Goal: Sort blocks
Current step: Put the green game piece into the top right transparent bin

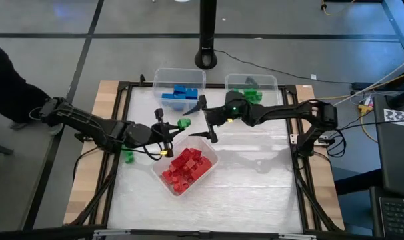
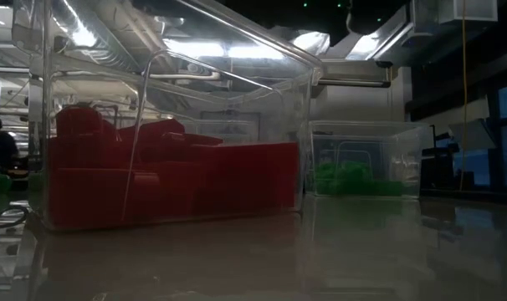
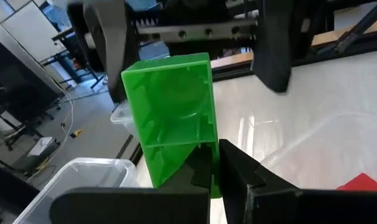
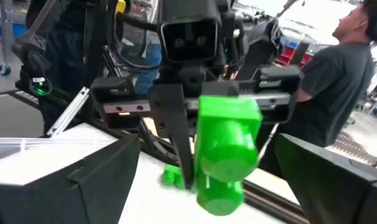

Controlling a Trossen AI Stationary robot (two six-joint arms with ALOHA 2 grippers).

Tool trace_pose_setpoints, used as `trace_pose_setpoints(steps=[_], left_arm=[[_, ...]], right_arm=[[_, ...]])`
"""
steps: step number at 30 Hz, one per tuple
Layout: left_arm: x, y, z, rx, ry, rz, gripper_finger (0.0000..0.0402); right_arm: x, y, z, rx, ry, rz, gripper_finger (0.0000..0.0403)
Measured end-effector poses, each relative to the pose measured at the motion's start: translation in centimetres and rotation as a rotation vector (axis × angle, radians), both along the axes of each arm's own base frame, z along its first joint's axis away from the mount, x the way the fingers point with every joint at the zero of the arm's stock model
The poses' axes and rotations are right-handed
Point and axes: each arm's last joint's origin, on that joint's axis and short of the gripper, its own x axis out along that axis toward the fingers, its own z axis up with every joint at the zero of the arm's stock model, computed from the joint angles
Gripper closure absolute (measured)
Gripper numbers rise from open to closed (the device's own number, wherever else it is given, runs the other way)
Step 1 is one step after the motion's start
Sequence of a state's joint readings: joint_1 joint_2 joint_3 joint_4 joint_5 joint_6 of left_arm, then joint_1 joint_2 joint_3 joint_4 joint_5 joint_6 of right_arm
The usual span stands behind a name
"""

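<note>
One green block (image 1: 183, 123) sits clamped in your left gripper (image 1: 176, 127) above mid-table, studs pointing at your right gripper (image 1: 207, 125), whose fingers gape wide just beside it

Bare table (image 1: 255, 193) right of red-block bin (image 1: 187, 167); both grippers crowd centre.

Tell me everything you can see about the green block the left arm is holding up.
The green block is a small glossy plastic brick, bright green, with studs at one end and a hollow, ribbed underside. It is held in the air above the table, between the blue bin and the red bin, clamped by the left gripper. The open right gripper faces it from close by, its fingers either side without touching. Nothing else touches the block.
</note>
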State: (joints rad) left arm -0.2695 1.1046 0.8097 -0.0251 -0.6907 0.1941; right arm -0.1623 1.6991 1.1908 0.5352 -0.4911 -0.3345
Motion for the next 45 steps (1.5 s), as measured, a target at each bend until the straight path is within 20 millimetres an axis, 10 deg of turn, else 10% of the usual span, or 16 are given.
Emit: trace_pose_setpoints(steps=[13,25,36,45], left_arm=[[0.1,-0.2,0.2,0.001,-0.012,-0.041,0.0397],[0.0,-0.3,0.1,-0.046,-0.027,-0.030,0.0386],[-0.3,-0.3,0.4,-0.049,-0.035,-0.035,0.0271],[-4.2,0.4,2.0,-0.215,-0.006,0.022,0.0223]], right_arm=[[3.0,-0.3,0.2,0.024,-0.015,0.088,0.0050],[3.4,-0.3,0.1,0.000,-0.028,0.105,0.0271],[2.7,-0.5,1.0,-0.062,-0.055,0.099,0.0271],[-3.0,-3.3,5.4,-0.186,0.096,-0.081,0.0268]])
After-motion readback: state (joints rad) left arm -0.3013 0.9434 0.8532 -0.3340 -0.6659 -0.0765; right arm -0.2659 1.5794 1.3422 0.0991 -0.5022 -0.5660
